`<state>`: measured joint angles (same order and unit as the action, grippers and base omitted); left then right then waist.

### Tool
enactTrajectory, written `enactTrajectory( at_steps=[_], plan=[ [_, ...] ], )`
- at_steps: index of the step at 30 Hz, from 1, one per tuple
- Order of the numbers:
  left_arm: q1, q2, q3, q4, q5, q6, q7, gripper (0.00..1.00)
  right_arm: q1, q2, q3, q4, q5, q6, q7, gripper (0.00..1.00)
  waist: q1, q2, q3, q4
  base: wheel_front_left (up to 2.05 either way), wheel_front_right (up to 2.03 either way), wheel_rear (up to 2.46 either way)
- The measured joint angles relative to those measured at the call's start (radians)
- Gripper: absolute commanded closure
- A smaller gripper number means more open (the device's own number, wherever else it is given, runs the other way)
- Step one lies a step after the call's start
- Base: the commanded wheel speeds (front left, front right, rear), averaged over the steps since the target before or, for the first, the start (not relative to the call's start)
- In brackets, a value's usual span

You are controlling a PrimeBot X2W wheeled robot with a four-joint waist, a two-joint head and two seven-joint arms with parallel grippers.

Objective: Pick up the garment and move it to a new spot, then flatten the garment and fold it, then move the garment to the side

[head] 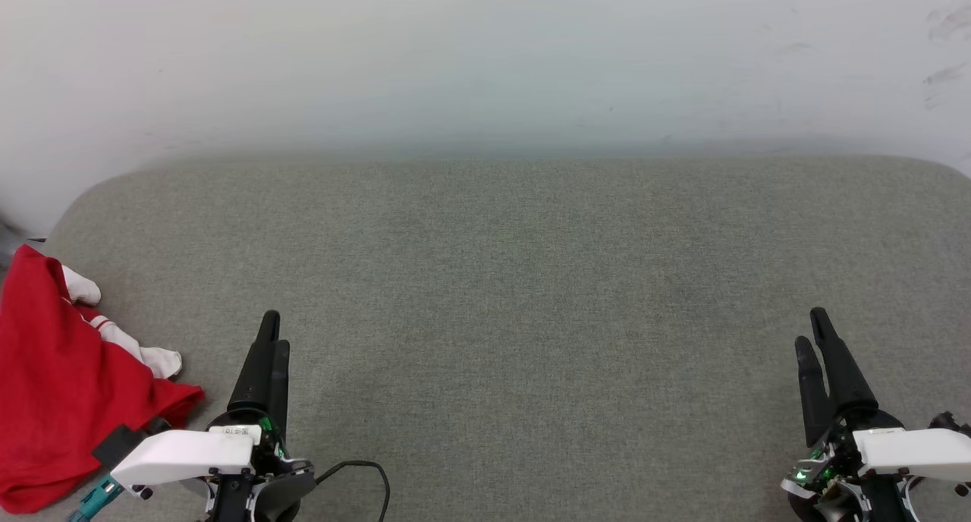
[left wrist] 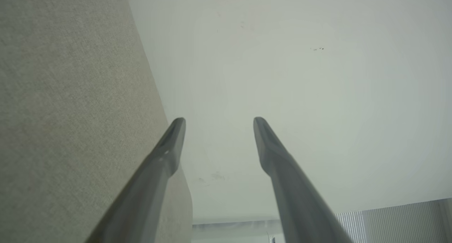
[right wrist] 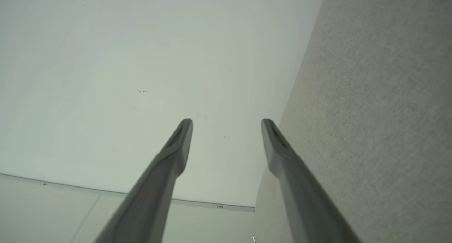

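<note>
Down at the lower left of the head view we see our left gripper (head: 276,331), its two long dark fingers pointing up the frame over the grey fabric-covered worktop (head: 531,317). In the left wrist view, this left gripper (left wrist: 219,121) has its fingers spread well apart with nothing between them. At the lower right of the head view, our right gripper (head: 810,328) points up the frame likewise. The right wrist view shows the right gripper (right wrist: 226,121) parted too, holding nothing.

A thin black cable (head: 364,469) loops on the worktop beside the left wrist. Just left of the left gripper, against the lower-left edge of the frame, lies the bright red jersey T-shirt (head: 53,385), crumpled in a heap. A white short sleeve (head: 114,338) with red-and-white striped trim shows along its right side. The arm's white wrist housing (head: 182,455) overlaps the cloth, and we cannot tell whether they touch.

Farther up, the worktop's rounded far edge meets a plain pale wall (head: 485,51), faintly scuffed at the upper right.
</note>
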<state>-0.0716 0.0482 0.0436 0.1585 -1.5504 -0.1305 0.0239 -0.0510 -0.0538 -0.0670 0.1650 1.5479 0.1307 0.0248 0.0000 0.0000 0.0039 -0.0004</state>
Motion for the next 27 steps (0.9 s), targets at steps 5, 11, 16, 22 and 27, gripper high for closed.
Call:
enactTrajectory(
  at_steps=[5, 11, 16, 22, 27],
  plan=[
    [0.0, 0.0, -0.018, -0.021, 0.078, 0.0, -0.021, 0.0, 0.014, -0.004, 0.006, -0.026, -0.053, 0.0, -0.022, 0.0, 0.0, 0.0, -0.001, 0.001, 0.0, 0.0, 0.0],
    [0.0, 0.0, -0.034, -0.036, 0.22, 0.0, -0.045, 0.0, 0.015, -0.006, -0.002, -0.052, -0.179, 0.0, -0.045, 0.0, 0.0, 0.0, -0.003, 0.002, 0.0, 0.0, 0.0],
    [0.0, 0.0, -0.034, -0.056, 0.328, 0.0, -0.063, 0.0, 0.016, -0.008, -0.007, -0.07, -0.32, 0.0, -0.061, 0.0, 0.0, 0.0, -0.004, 0.003, 0.0, 0.0, 0.0],
    [0.002, 0.001, -0.036, -0.077, 0.475, 0.0, -0.083, 0.0, 0.02, -0.01, -0.003, -0.089, -0.494, 0.0, -0.082, 0.0, 0.0, 0.0, -0.006, 0.004, 0.0, 0.0, 0.0],
    [0.007, 0.001, -0.038, -0.084, 0.609, 0.0, -0.099, 0.0, 0.021, -0.014, 0.013, -0.1, -0.617, 0.0, -0.1, 0.0, 0.0, 0.0, -0.006, 0.004, 0.0, 0.0, 0.0]
  ],
)
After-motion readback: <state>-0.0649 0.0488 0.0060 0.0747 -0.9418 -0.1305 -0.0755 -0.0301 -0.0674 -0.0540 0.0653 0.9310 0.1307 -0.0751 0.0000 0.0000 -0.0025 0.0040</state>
